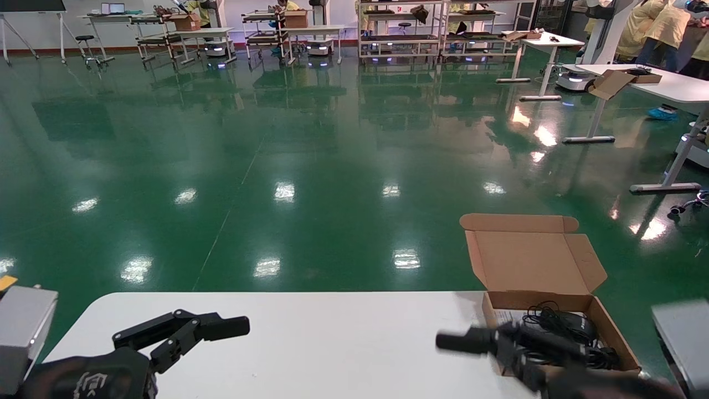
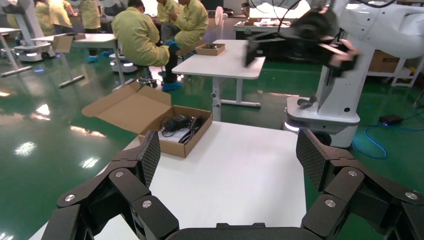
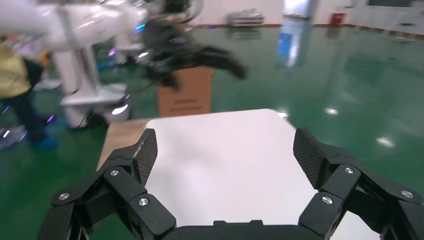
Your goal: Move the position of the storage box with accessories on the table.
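The brown cardboard storage box (image 1: 609,332) sits at the far right of the white table (image 1: 332,343), with its flap lid (image 1: 532,260) open and leaning back over the far edge. Inside it lie a black power adapter (image 1: 576,322), a coiled black cable (image 1: 545,317) and a white paper sheet (image 1: 501,318). My right gripper (image 1: 487,343) is open and empty, high over the table just in front of the box's left end. My left gripper (image 1: 188,332) is open and empty at the table's near left. The left wrist view shows the box (image 2: 170,145) far across the table.
The table's far edge and rounded corners drop to a green floor (image 1: 310,166). Other white tables (image 1: 659,83), racks and people in yellow coats stand far behind. A tall cardboard carton (image 3: 185,92) stands on the floor beyond the table's left side.
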Controlling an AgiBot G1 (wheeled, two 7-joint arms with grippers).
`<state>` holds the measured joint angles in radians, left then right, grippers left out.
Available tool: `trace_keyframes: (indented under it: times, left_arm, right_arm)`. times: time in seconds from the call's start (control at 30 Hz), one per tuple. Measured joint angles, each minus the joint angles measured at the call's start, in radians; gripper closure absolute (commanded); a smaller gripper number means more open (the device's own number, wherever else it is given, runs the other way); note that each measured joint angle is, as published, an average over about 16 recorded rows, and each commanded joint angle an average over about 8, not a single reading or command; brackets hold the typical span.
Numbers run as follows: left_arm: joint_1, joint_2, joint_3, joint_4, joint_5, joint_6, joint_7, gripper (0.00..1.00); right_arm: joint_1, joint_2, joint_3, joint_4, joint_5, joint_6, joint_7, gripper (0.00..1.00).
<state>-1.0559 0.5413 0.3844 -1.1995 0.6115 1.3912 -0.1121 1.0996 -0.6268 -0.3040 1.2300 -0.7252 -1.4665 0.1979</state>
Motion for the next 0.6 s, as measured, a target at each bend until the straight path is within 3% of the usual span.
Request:
trace_keyframes:
  times: [0.27, 0.6]
  left_arm:
    - [0.0, 0.0, 0.0, 0.0, 0.0, 0.0, 0.0, 0.0]
    - [0.0, 0.0, 0.0, 0.0, 0.0, 0.0, 0.0, 0.0]
  right_arm:
    - [-0.035, 0.022, 0.035, 0.077, -0.008, -0.042, -0.013, 0.0]
    - [-0.035, 0.021, 0.034, 0.073, -0.008, -0.041, -0.013, 0.0]
